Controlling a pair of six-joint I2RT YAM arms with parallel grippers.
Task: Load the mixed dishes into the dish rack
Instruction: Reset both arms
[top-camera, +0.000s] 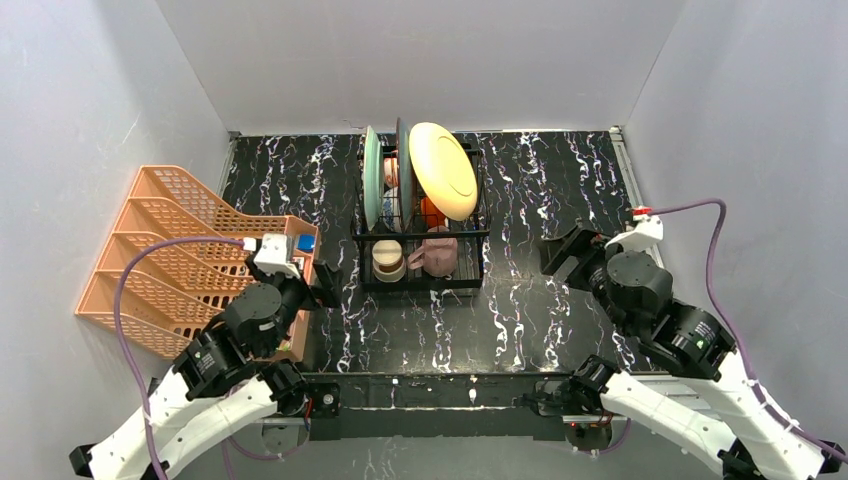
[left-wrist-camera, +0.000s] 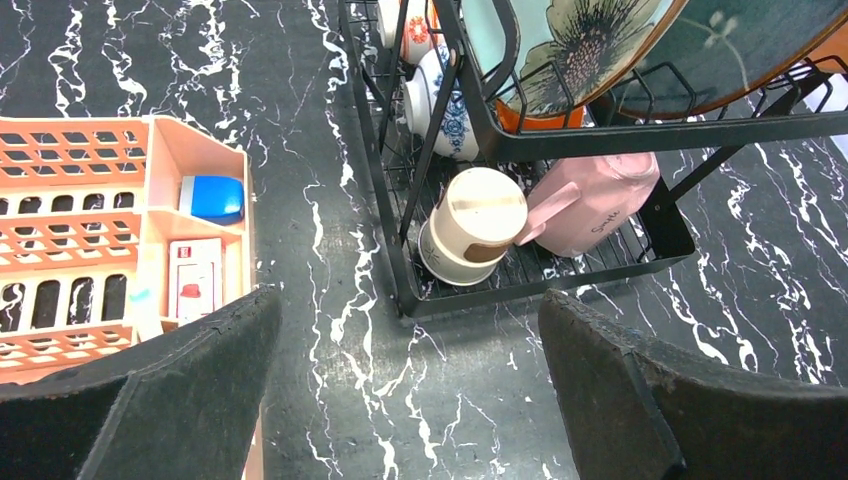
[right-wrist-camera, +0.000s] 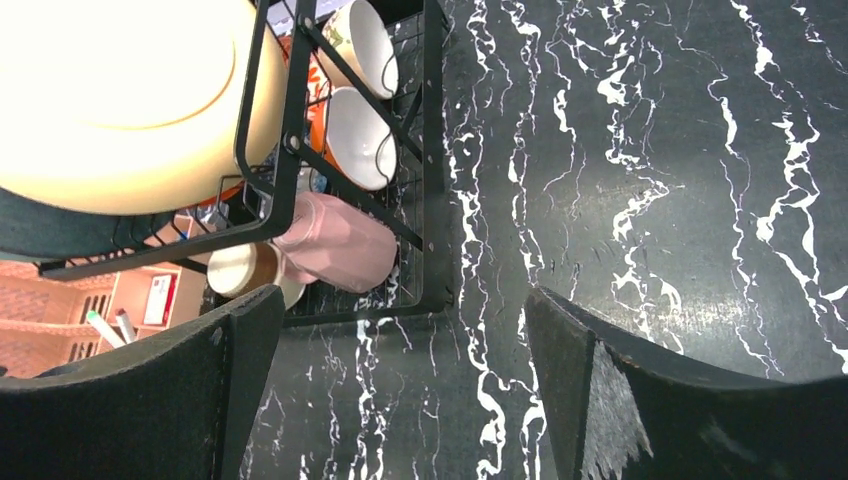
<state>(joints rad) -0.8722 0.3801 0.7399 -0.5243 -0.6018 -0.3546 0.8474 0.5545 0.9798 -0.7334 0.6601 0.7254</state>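
The dishes all appear to be in the dish rack (top-camera: 420, 236), which stands at the middle of the top view on the dark marbled surface (top-camera: 540, 180). The grey-green plate (top-camera: 371, 178) and yellow plate (top-camera: 443, 170) stand on edge in the upper slots. A dark plate (top-camera: 403, 165) stands between them, and a red-orange bowl is partly hidden below. On the lower tier, the pink mug (left-wrist-camera: 590, 200) lies on its side with a cream cup (left-wrist-camera: 478, 222) just beside it. The blue-patterned bowl (left-wrist-camera: 445, 105) and two white bowls (right-wrist-camera: 362, 140) are tucked further back.

These look like glazed ceramic, so I judge them stiff, slick and easy to chip. The big plates are probably the heaviest and are best pinched at the rim, near the top edge. The mug gives the surest hold across its body rather than by the thin handle. The cup is light and round and may roll if nudged.

The left gripper (left-wrist-camera: 410, 335) is spread wide and holds nothing. It hangs over bare surface at the lower left, between the dish rack and an orange lattice rack (top-camera: 170, 250). The right gripper (right-wrist-camera: 400, 330) is likewise released and empty, at the right of the dish rack and apart from it.

The black wires crowd every dish, so any reach inside has to thread between bars. The orange lattice rack, which holds a blue box (left-wrist-camera: 212, 197), sits close beside the left arm. I cannot tell whether anything lies behind the plates.
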